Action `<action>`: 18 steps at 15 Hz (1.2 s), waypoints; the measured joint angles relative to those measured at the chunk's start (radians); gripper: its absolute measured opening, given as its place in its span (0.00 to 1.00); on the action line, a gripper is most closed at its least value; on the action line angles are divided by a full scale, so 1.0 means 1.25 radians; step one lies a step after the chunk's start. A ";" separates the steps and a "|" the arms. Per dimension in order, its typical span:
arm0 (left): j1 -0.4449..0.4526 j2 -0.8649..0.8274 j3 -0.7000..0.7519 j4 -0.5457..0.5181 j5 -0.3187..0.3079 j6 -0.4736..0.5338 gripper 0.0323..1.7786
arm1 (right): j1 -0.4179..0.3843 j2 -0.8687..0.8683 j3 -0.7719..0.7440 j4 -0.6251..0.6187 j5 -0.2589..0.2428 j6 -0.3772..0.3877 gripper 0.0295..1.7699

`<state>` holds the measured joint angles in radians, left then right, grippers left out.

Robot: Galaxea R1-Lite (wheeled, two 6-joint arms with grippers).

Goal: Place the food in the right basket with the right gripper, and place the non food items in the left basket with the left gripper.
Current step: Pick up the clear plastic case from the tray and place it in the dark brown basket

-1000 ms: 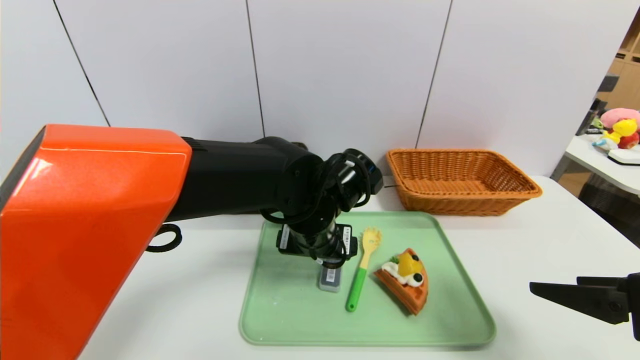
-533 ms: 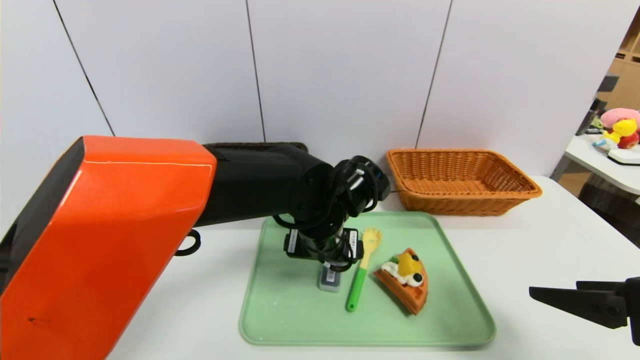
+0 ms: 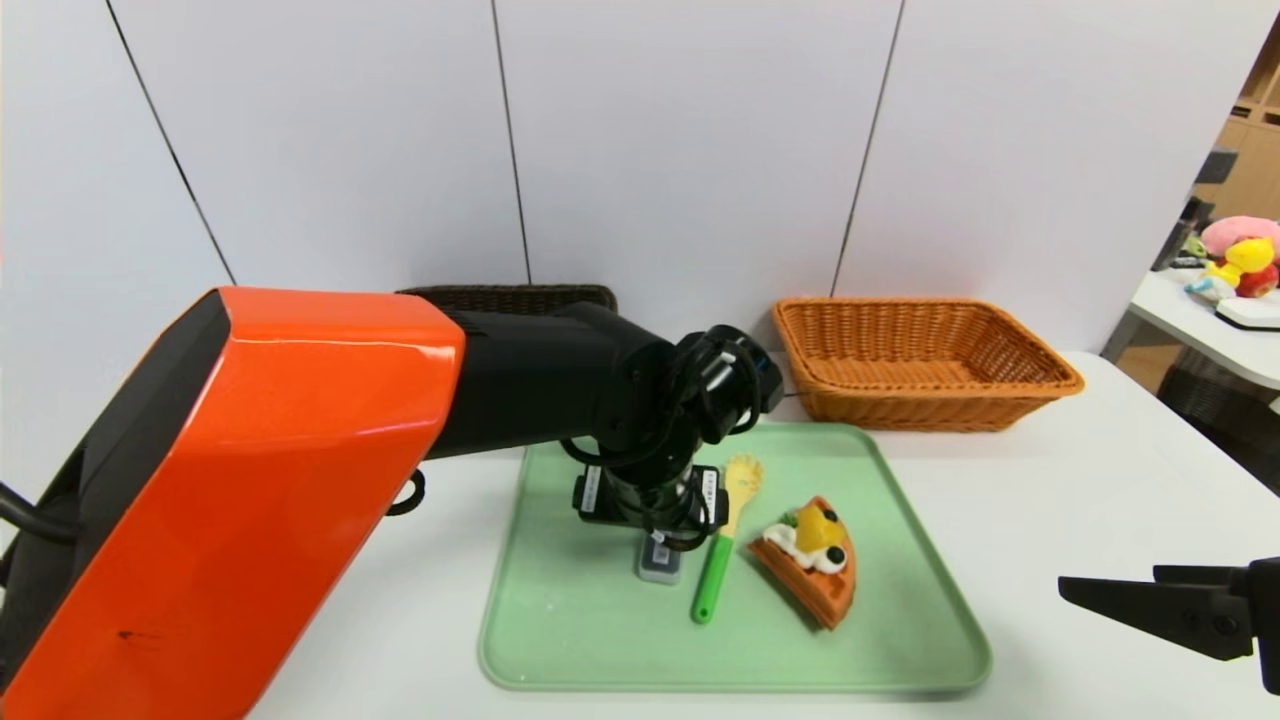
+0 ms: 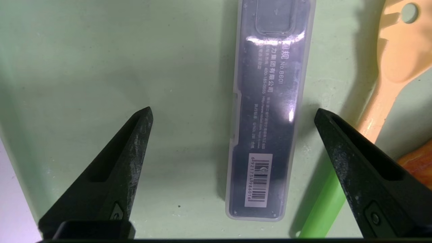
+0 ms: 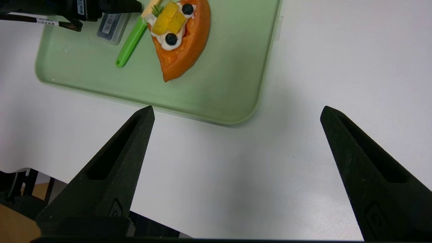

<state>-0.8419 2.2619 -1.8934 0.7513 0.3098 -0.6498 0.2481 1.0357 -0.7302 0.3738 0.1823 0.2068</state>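
On the green tray point(image 3: 600, 640) lie a dark case in clear plastic with a barcode point(image 4: 270, 118), a spork with a green handle point(image 3: 722, 550) and a waffle slice topped with fruit point(image 3: 812, 560). My left gripper point(image 4: 233, 110) hangs open just above the tray, one finger on each side of the case and touching neither it nor the spork. In the head view the left wrist hides most of the case point(image 3: 660, 562). My right gripper point(image 3: 1110, 590) is open and empty over the bare table to the right of the tray. The orange right basket point(image 3: 920, 365) is empty. The dark left basket point(image 3: 510, 297) shows only its rim behind my left arm.
The white table point(image 3: 1100, 480) extends to the right of the tray. The spork's handle point(image 4: 324, 206) lies close beside one left finger. A wall stands right behind the baskets. A side table with plush toys point(image 3: 1240, 260) is at the far right.
My left arm has swung further in and dropped lower over the case. The right gripper has barely moved, and the items on the tray have not shifted.
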 joint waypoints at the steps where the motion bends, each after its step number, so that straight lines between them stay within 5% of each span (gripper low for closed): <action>1: 0.000 0.001 0.000 -0.001 0.000 0.000 0.95 | 0.000 0.000 0.000 0.000 0.003 -0.002 0.96; 11: 0.000 0.005 -0.014 0.000 0.000 0.003 0.95 | 0.012 0.000 -0.007 0.000 0.068 -0.010 0.96; 18: -0.002 0.013 -0.013 0.000 -0.002 0.002 0.44 | 0.013 -0.009 -0.010 0.000 0.065 -0.009 0.96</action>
<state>-0.8438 2.2779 -1.9102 0.7513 0.3068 -0.6470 0.2640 1.0243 -0.7421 0.3736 0.2640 0.1957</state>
